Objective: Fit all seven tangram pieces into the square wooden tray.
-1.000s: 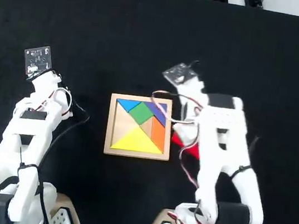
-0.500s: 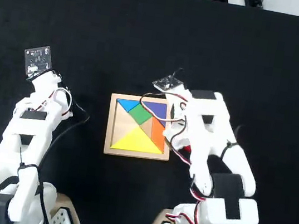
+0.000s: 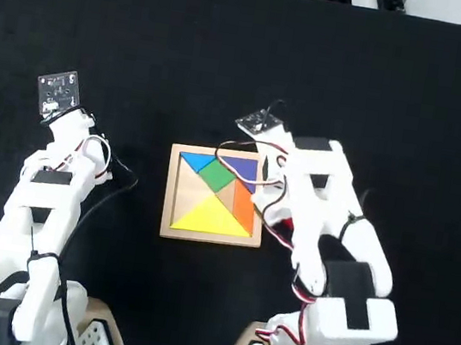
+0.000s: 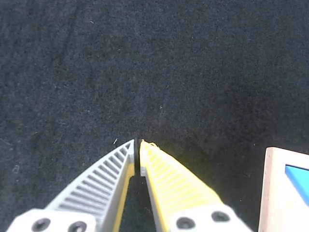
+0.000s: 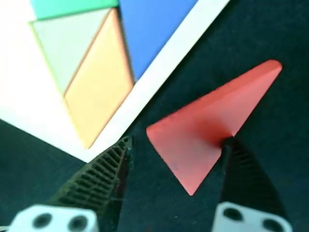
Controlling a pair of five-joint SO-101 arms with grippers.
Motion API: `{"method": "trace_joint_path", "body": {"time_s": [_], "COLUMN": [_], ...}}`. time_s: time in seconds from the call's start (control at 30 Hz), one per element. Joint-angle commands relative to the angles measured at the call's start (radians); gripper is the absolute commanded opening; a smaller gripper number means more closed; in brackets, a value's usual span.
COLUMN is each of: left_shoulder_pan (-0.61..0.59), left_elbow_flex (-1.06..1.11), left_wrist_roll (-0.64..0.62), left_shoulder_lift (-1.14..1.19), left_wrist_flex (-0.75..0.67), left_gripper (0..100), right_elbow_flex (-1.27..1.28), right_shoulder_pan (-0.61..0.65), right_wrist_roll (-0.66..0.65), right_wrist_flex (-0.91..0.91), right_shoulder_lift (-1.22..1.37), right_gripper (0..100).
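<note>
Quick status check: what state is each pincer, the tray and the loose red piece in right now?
left pincer: shut, over bare cloth.
right pincer: open, straddling the red triangle.
red triangle: outside the tray, on the cloth.
tray: partly filled, gap on its left-arm side.

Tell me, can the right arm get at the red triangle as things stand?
Probably yes. The right hand is open, with the red triangle between its fingers, just outside the tray. Nothing seems to block the way.
</note>
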State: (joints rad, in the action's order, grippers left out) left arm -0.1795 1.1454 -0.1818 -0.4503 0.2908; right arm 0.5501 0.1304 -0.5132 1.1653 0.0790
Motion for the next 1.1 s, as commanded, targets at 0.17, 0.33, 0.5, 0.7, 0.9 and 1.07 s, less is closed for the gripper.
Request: {"method": "trace_joint_path", "body": {"time_s": [0.17, 0.33, 0.5, 0.7, 0.9, 1.07], "left_shoulder_pan": [0.012, 0.012, 0.012, 0.012, 0.012, 0.012], "left_elbow_flex": [-0.002, -0.002, -0.002, -0.002, -0.002, -0.002], "left_wrist_roll": [0.008, 0.008, 0.008, 0.008, 0.008, 0.008], "left_shoulder_lift": [-0.031, -0.031, -0.031, -0.031, -0.031, -0.031], "left_wrist_flex": [-0.014, -0.017, -0.017, -0.017, -0.015, -0.015], "left_gripper": [3, 3, 3, 3, 3, 3], "right_elbow_flex": [-0.114, -0.154, -0.202, -0.239, -0.229, -0.185], "right_shoulder_pan": [-0.048, -0.083, -0.097, -0.097, -0.097, -0.097], "right_wrist_roll": [-0.025, -0.026, -0.048, -0.066, -0.066, -0.068], "right_wrist_flex": [-0.017, -0.017, -0.009, 0.051, 0.057, 0.048], "right_shoulder_lift": [0.147, 0.147, 0.145, 0.077, -0.03, -0.03], "right_gripper": [27.2, 27.1, 17.7, 16.2, 15.9, 12.9]}}
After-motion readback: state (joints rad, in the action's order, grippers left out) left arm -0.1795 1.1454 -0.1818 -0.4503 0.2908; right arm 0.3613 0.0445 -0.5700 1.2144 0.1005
